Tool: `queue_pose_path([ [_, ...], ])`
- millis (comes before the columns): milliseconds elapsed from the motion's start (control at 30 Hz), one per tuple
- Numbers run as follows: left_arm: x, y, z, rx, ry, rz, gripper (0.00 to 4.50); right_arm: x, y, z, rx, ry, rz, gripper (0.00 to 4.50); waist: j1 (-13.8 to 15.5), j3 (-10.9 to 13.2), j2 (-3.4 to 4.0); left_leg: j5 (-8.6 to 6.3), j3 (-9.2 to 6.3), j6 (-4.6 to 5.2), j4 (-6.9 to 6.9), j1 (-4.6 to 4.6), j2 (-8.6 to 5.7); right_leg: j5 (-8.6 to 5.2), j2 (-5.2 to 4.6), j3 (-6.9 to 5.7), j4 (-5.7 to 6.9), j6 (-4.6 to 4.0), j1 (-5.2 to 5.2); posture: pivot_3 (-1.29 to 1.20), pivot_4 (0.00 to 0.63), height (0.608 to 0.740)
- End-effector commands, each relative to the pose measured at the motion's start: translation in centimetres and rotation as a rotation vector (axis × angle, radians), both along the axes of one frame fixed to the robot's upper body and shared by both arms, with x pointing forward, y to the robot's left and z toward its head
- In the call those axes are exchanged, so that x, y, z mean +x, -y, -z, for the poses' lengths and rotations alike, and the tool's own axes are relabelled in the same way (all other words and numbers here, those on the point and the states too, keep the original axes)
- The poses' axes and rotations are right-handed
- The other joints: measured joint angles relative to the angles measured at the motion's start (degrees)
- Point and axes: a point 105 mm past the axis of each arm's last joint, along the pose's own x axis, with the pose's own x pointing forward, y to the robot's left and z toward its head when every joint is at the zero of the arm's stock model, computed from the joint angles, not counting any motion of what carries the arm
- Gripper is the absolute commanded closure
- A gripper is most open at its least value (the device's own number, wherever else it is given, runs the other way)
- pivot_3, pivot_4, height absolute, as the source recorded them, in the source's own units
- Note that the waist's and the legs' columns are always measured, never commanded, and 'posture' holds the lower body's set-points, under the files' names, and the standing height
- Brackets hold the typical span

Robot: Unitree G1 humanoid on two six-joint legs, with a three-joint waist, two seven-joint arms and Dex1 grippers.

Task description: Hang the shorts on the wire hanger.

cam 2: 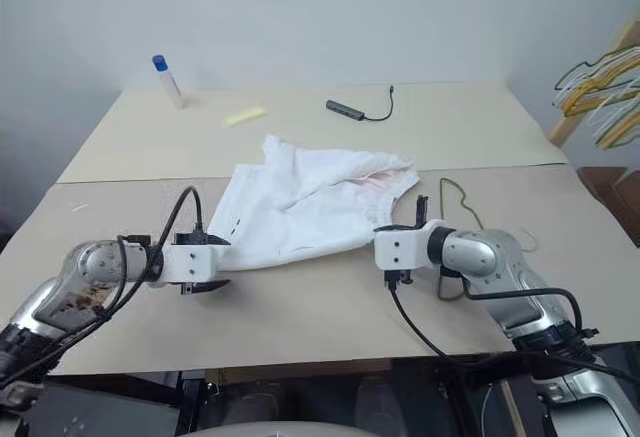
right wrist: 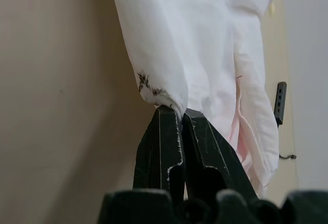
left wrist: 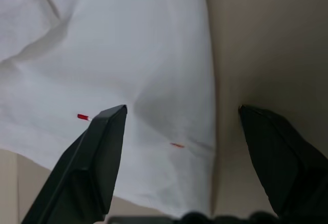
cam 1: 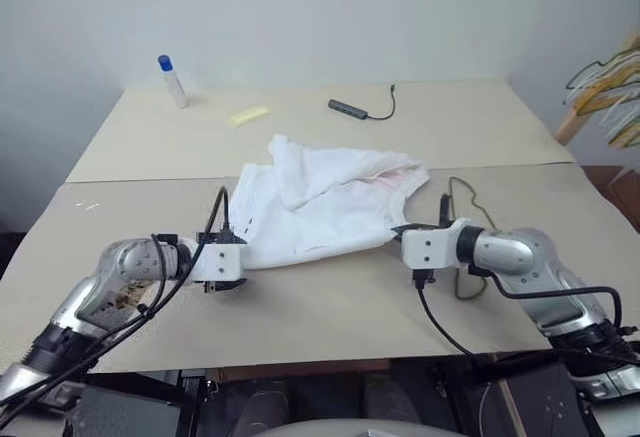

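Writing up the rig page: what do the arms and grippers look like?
Both arms are silver-grey metal with rounded joint housings, ending in white boxy wrist blocks. Loose black cables loop along each arm into the wrist. The left gripper and right gripper each have two black, wedge-shaped fingers; the right pair shows pale scuffs.

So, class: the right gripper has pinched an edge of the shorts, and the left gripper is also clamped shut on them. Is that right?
Not quite. The right gripper is shut on the shorts, but the left gripper is open, one finger over the cloth and one over the table, as the left wrist view shows.
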Motion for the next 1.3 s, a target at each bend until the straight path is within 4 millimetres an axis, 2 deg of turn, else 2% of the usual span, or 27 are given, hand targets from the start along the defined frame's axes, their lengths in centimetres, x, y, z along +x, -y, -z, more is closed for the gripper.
queue_pose_path([
  [33,1.6,-1.3,1.0,0.054,0.034,-0.076,1.63,0.3,0.2,-2.0,0.011,0.062,0.015,4.5,-0.22,-0.02,0.02,0.0,0.0,0.0,0.0,0.07,0.01,-0.02,0.01,-0.01,0.02,0.03,0.05,-0.19,0.0,0.74],
  [333,4.3,-0.8,-0.8,-0.028,0.129,-0.121,4.44,0.1,0.7,-2.5,0.007,0.068,0.019,4.5,-1.86,-0.04,0.0,0.0,-0.17,0.0,0.0,-0.04,0.01,-0.02,0.0,-0.01,0.03,0.04,-0.05,-0.2,0.0,0.74],
  [400,3.6,-0.5,-1.8,-0.058,0.104,-0.057,4.47,-0.4,0.9,-2.8,0.006,0.053,-0.01,4.5,-2.31,-0.04,0.0,0.0,-0.22,0.0,0.0,-0.14,-0.01,-0.01,-0.03,0.0,0.04,0.04,-0.14,-0.2,0.0,0.74],
  [567,-1.4,-0.5,-5.2,-0.077,-0.121,0.198,4.47,-3.8,2.1,-4.6,0.043,-0.163,-0.185,4.5,-3.62,0.01,-0.04,-0.05,-0.38,-0.02,-0.01,-0.27,0.0,-0.02,-0.1,0.05,-0.03,0.07,-0.24,-0.19,0.0,0.74],
  [633,-2.8,0.0,-6.2,-0.12,-0.17,0.239,4.47,-4.0,2.7,-5.1,0.036,-0.204,-0.211,4.5,-4.17,0.01,-0.03,-0.08,-0.39,-0.03,0.0,-0.22,0.09,-0.03,-0.15,0.08,-0.01,0.08,-0.18,-0.19,0.0,0.74],
  [700,-4.3,0.8,-6.8,-0.164,-0.231,0.279,4.47,-2.7,3.0,-6.2,0.065,-0.176,-0.192,4.5,-4.61,0.01,-0.02,-0.11,-0.37,0.01,0.0,-0.04,0.17,-0.06,-0.14,0.08,-0.03,0.14,0.02,-0.19,0.0,0.74],
  [767,-4.7,1.5,-7.4,-0.22,-0.243,0.284,4.47,-0.9,3.0,-7.5,0.111,-0.121,-0.163,4.5,-5.29,0.01,-0.02,-0.12,-0.28,0.01,-0.01,0.15,0.26,-0.24,-0.07,0.14,-0.02,0.44,0.14,-0.19,0.0,0.74],
  [800,-4.4,1.9,-7.7,-0.252,-0.228,0.279,4.47,0.1,3.0,-8.1,0.127,-0.092,-0.15,4.5,-5.46,0.01,-0.01,-0.11,-0.28,0.01,-0.01,0.19,0.29,-0.26,-0.02,0.15,0.0,0.47,0.16,-0.19,0.0,0.74],
  [867,-1.7,2.7,-9.2,-0.356,-0.118,0.196,4.47,3.3,2.7,-10.2,0.183,0.025,-0.083,4.5,-5.67,0.02,-0.01,-0.11,-0.27,0.01,-0.01,0.28,0.42,-0.25,0.12,0.13,0.02,0.45,0.2,-0.18,0.0,0.74],
  [933,2.6,3.2,-12.1,-0.463,0.065,0.066,4.47,7.4,2.2,-13.6,0.294,0.211,0.033,4.5,-5.71,0.01,-0.03,-0.09,-0.28,0.0,-0.01,0.4,0.37,-0.2,0.25,0.11,0.03,0.37,0.28,-0.18,0.0,0.74],
  [967,4.0,3.2,-13.2,-0.492,0.125,0.022,4.47,8.7,2.1,-14.9,0.335,0.272,0.079,4.5,-5.71,0.01,-0.04,-0.09,-0.28,-0.01,0.0,0.51,0.42,-0.17,0.32,0.09,0.06,0.33,0.38,-0.17,0.0,0.74],
  [1033,8.9,2.9,-17.7,-0.582,0.344,-0.136,4.47,11.9,1.7,-20.6,0.568,0.499,0.241,4.5,-5.98,0.01,-0.06,-0.01,-0.32,-0.14,-0.05,0.5,0.4,0.1,0.33,0.1,0.06,-0.12,0.28,-0.16,0.0,0.74],
  [1067,11.5,2.4,-21.0,-0.623,0.503,-0.244,4.47,12.5,1.7,-23.4,0.661,0.631,0.292,4.5,-6.12,0.01,-0.07,0.03,-0.34,-0.23,-0.05,0.49,0.34,0.12,0.3,0.12,0.14,-0.15,0.23,-0.16,0.0,0.74],
  [1133,14.3,1.0,-27.4,-0.735,0.801,-0.442,4.47,12.4,1.8,-27.6,0.815,0.834,0.344,4.5,-6.24,-0.02,-0.17,0.3,-0.44,-0.66,-0.01,-0.24,0.15,0.19,0.11,0.14,0.36,-0.16,-0.57,-0.16,0.0,0.74],
  [1200,14.8,-0.3,-31.8,-0.812,1.018,-0.571,4.47,11.6,2.3,-30.2,0.952,0.976,0.369,4.5,-6.87,-0.09,-0.26,0.64,-0.43,-1.21,-0.03,-1.13,-0.09,0.19,-0.15,0.28,0.62,-0.1,-1.59,-0.16,0.0,0.74],
  [1233,14.0,-1.3,-34.6,-0.797,1.199,-0.614,4.47,10.5,2.8,-31.8,1.052,1.074,0.371,4.5,-7.23,-0.11,-0.29,0.62,-0.41,-1.18,-0.02,-1.33,-0.14,0.18,-0.29,0.39,0.98,-0.03,-1.95,-0.16,0.0,0.74],
  [1300,12.2,-2.3,-38.3,-0.82,1.412,-0.624,4.47,8.8,3.5,-33.5,1.175,1.21,0.358,4.5,-7.88,-0.11,-0.29,0.52,-0.4,-1.01,-0.22,-1.49,-0.33,0.14,-0.53,0.47,0.95,0.12,-2.09,-0.17,0.0,0.74],
])
